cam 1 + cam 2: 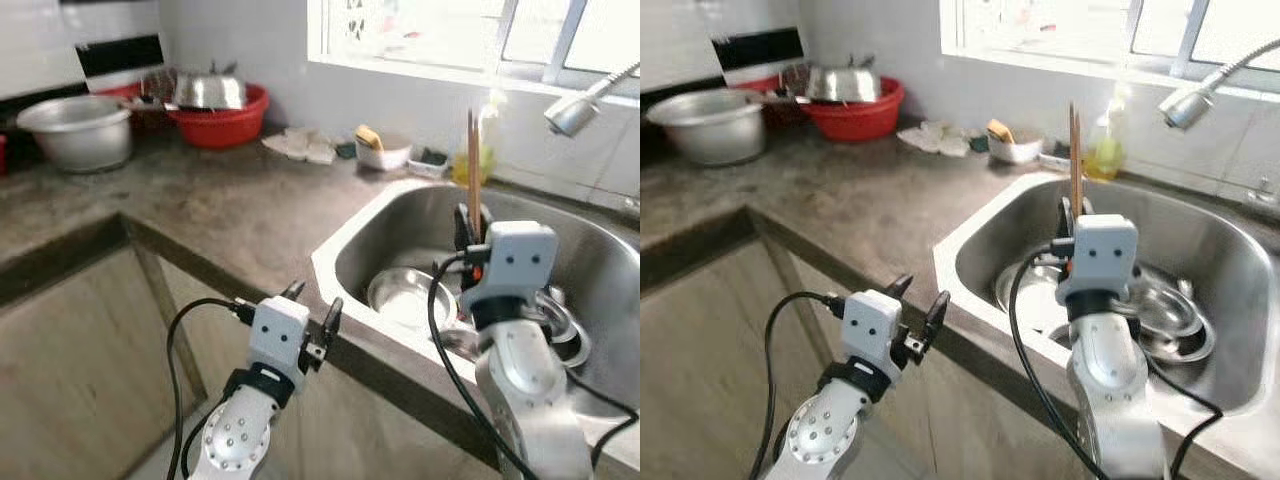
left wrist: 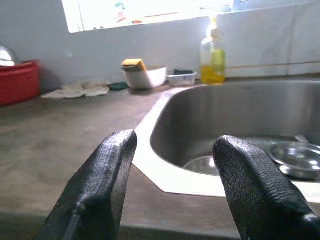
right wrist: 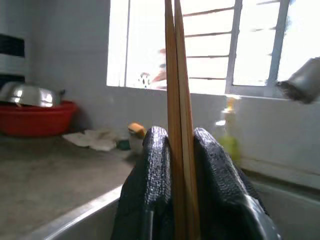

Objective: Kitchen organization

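Two chopsticks (image 3: 179,100), perhaps three sink bowls (image 1: 405,295), one soap bottle (image 2: 212,60).

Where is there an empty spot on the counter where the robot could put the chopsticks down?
The bare grey counter is free between the steel sink, the red basin and the big metal bowl. The back wall strip is crowded with the white cloths, white sponge dish and yellow soap bottle. The sink holds steel dishes.

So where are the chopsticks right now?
The chopsticks stand upright, pinched in the right gripper above the sink, right of the counter, with the yellow soap bottle behind them.
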Available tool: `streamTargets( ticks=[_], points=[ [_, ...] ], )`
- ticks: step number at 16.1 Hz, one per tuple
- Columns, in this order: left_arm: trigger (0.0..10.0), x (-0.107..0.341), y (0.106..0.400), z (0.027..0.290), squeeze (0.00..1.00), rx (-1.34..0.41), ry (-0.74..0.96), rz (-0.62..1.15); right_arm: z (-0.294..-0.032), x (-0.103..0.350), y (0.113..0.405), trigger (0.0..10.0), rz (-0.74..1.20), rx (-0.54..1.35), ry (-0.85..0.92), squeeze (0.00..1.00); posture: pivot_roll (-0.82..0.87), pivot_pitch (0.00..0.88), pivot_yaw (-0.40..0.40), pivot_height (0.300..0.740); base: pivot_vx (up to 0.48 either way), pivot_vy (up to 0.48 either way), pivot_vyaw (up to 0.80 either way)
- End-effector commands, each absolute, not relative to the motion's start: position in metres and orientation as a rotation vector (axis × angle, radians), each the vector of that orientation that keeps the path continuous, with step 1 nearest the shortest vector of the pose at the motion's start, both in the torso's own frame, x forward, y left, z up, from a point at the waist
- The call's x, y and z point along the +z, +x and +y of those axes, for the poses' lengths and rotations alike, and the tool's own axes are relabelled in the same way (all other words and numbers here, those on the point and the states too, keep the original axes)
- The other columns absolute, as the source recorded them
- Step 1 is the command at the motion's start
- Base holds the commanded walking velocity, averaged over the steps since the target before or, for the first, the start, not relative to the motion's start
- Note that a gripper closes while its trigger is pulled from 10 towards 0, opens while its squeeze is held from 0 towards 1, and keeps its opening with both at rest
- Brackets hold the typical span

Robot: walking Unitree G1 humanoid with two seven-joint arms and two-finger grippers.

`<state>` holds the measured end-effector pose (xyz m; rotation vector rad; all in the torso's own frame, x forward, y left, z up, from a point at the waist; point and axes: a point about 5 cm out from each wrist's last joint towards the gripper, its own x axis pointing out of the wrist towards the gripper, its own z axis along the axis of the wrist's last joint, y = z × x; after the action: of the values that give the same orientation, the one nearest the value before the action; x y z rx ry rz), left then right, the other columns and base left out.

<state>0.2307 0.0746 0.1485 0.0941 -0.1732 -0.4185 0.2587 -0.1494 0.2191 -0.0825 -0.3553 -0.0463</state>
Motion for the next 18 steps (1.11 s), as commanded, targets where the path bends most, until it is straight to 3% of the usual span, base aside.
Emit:
streamTargets(
  ticks=[1,6,8,18],
  points=[
    [10.0,0.146,0.230,0.078,0.00,-0.410,0.109,-0.153,-0.151,0.219,0.264,10.0,-0.322,-0.045,-0.084,0.00,0.07,0.000,-0.047,0.740,0.000,0.000,0.00],
    [10.0,0.147,0.228,0.075,0.00,-0.418,0.104,-0.154,-0.172,0.204,0.304,10.0,-0.087,-0.066,-0.130,0.00,0.07,0.000,-0.051,0.740,0.000,0.000,0.00],
    [10.0,0.148,0.226,0.073,0.00,-0.436,0.094,-0.149,-0.179,0.184,0.332,10.0,0.135,-0.001,-0.221,0.00,0.08,0.016,-0.056,0.740,0.000,0.000,0.00],
    [10.0,0.145,0.209,0.070,0.00,-0.492,0.101,-0.120,-0.170,0.150,0.358,10.0,0.406,0.224,-0.269,0.00,0.09,0.093,-0.057,0.740,0.000,0.000,0.00]
  ],
)
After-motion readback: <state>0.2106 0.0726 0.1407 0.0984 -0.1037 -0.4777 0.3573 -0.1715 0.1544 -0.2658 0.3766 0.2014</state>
